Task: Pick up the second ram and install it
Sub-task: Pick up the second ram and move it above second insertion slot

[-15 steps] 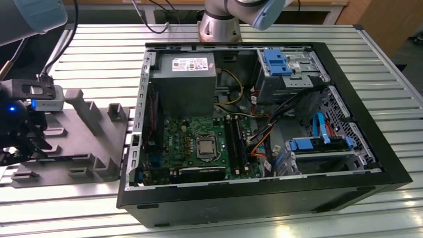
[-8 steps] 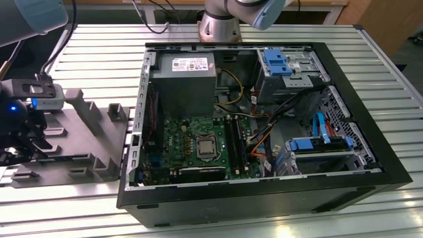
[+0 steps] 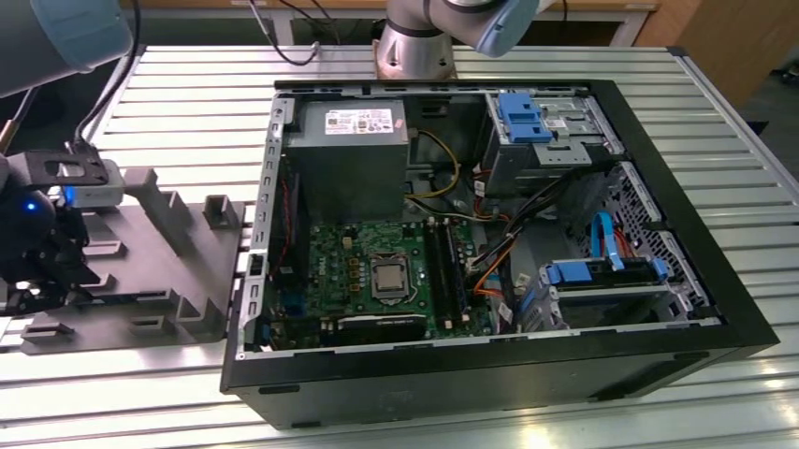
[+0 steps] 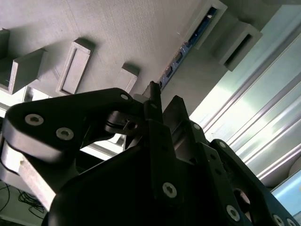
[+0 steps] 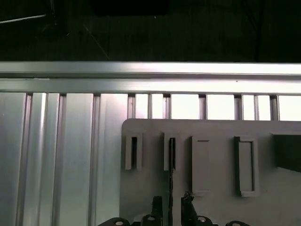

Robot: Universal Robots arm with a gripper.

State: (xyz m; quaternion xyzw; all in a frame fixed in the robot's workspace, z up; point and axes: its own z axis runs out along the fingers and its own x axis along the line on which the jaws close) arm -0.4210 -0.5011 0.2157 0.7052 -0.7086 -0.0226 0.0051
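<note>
We think the job is at the picking-up step. The claw (image 5: pixel 171 211) is down over the grey holder tray (image 5: pixel 221 165), which lies on the ridged metal surface (image 5: pixel 61 155). In the exterior view the tray is on the exterior view's left of the open computer case (image 3: pixel 500 369). It is well apart from the green board (image 3: pixel 343 253) inside the case.

The second ram (image 5: pixel 171 162) stands on its thin edge in one slot of the tray. In the first wrist view we see it as a thin dark line running right between the two fingers (image 5: pixel 157 207). The claw is open. One finger is on each side of the stick, and we can see a little gap on both sides. So the claw is around the stick but not squeezing it. The stick is not lifted, and it is not in the case yet.

We judge that a good grab calls for the claw to be lined up straight with the stick. It should press both flat sides evenly, so the stick comes out of its slot without tipping. The stick is thin, so a crooked pull could jam it.

For writing, we see a white label (image 3: pixel 362 120) on the grey power box (image 3: pixel 347 173), but its words are too small to read. We cannot make out any writing on the stick.
</note>
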